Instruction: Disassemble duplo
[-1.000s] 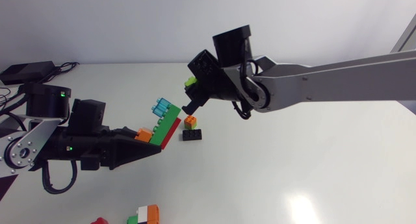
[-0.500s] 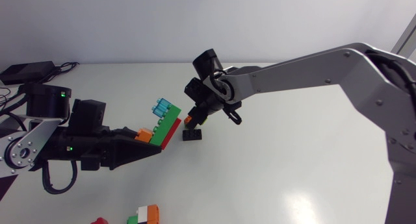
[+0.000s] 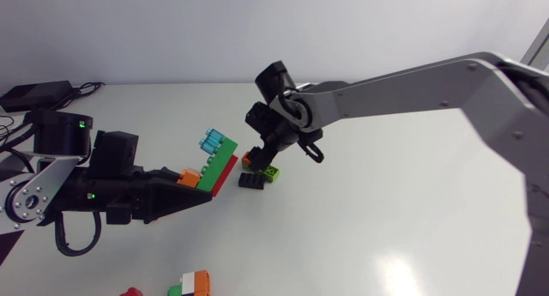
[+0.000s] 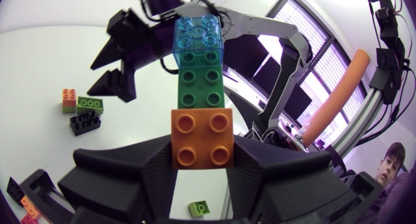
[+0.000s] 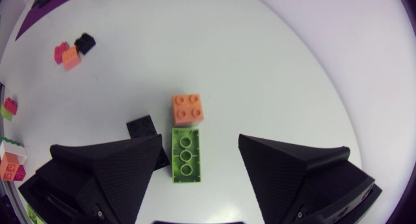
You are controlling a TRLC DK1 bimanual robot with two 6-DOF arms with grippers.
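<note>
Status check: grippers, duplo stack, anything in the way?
Left gripper shut on brick stack, held off table. Right gripper open over lime brick lying beside orange brick and black brick. Nothing blocking the stack.

A stepped duplo stack [image 3: 219, 161] juts up tilted above the table. Its orange block [image 4: 201, 138] is clamped between the fingers [image 4: 140, 175] of the left gripper [image 4: 201, 164]. A long green brick [image 4: 201, 87] runs on from it, capped by a clear blue block [image 4: 199, 34], with a red piece [image 3: 228, 178] along the underside. Loose on the table, close together, lie a lime brick [image 5: 185, 154], a square orange brick [image 5: 187, 109] at its end and a black brick [image 5: 144, 128] beside them. Well apart sits a small white, green and orange stack [image 3: 190, 284].
</note>
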